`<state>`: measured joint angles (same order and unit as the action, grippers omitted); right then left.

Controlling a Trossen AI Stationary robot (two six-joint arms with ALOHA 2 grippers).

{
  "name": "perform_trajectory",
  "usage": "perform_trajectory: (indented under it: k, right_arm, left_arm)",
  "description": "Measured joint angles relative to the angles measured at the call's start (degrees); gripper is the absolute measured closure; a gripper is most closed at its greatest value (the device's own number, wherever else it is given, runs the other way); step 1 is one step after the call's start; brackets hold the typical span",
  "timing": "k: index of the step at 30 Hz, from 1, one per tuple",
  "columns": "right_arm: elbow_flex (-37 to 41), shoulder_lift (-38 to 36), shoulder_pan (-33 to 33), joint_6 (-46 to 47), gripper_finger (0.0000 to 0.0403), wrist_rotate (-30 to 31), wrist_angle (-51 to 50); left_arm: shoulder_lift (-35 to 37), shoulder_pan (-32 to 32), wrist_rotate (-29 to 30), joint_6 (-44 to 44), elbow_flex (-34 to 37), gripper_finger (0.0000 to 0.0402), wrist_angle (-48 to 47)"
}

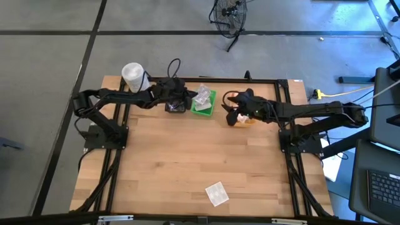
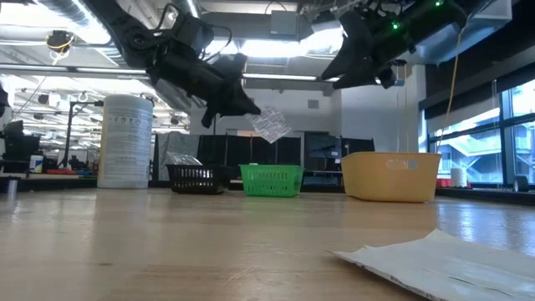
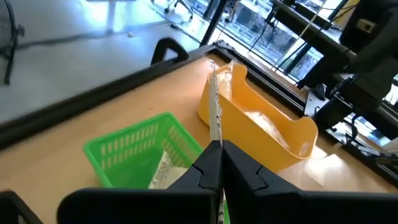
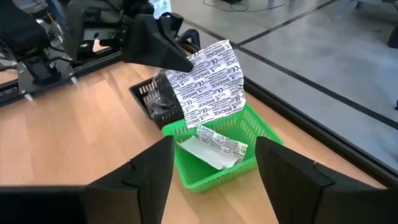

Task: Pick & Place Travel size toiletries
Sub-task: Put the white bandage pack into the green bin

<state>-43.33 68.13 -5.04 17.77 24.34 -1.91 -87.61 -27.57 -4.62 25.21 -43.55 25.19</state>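
Note:
My left gripper [image 4: 180,59] is shut on a flat white printed sachet [image 4: 210,78], which hangs in the air over the green tray [image 4: 249,134]. A second sachet [image 4: 214,147] lies flat inside that tray. In the low view the held sachet [image 2: 269,125] hangs well above the green tray [image 2: 272,180]. My right gripper [image 4: 214,168] is open with nothing between its fingers. In the high view it [image 1: 232,111] is over the yellow tray [image 1: 247,120]. Another sachet [image 1: 217,192] lies flat on the table near the front edge. My left gripper pinches the sachet's edge [image 4: 189,62] between its two shut fingers, at their free ends. The fingers come from the table's left, slanting a little downward. The sachet juts out past the fingertips, tilted and lifted clear above the green tray. It shows edge-on [image 3: 214,109] in the left wrist view.
A black tray [image 1: 175,106] stands left of the green one, and a tall white tub [image 1: 133,75] at the far left corner. The yellow tray [image 3: 261,124] holds something pale. The wooden table [image 1: 187,156] lies bare in the middle.

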Motion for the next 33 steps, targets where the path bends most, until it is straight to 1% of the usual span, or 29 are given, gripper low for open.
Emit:
perform_trajectory:
  k: [4, 7, 9, 11, 19, 24, 28, 33]
  right_arm:
    - [0.0, 0.01, 0.51, -0.18, 0.0185, 0.04, 0.1]
    - [0.0, 0.01, 0.55, -0.18, 0.0194, 0.02, 0.13]
    - [0.0, 0.01, 0.55, -0.21, 0.02, 0.02, 0.08]
    - [0.0, 0.01, 0.55, -0.21, 0.0206, 0.02, 0.12]
    - [0.0, 0.01, 0.55, -0.21, 0.0226, 0.02, 0.1]
    - [0.0, 0.01, 0.57, -0.21, 0.0238, -0.02, 0.06]
    - [0.0, 0.01, 0.66, -0.15, 0.0246, -1.66, -0.03]
    - [0.0, 0.03, 0.66, 1.32, 0.0257, -4.22, -0.33]
  left_arm:
    - [-2.83, 0.32, -1.87, 3.57, 0.0, 0.0399, 0.3]
    - [-5.7, 0.33, -2.13, 4.86, 0.0, 0.04, 1.59]
    - [-7.29, -0.09, -2.7, 5.65, -0.02, 0.04, 4.3]
    - [-8.94, -0.5, -3.92, 5.78, -0.73, 0.04, 5.69]
    - [-13.58, -1.08, -3.67, 6.06, -3.54, 0.04, 6.8]
    - [-15.42, -1.14, -3.42, 5.68, -3.99, 0.04, 6.82]
    - [-16.15, -1.31, -3.86, 5.6, -3.98, 0.0399, 6.32]
    - [-16.15, -1.38, -3.41, 5.64, -3.98, 0.0379, 6.4]
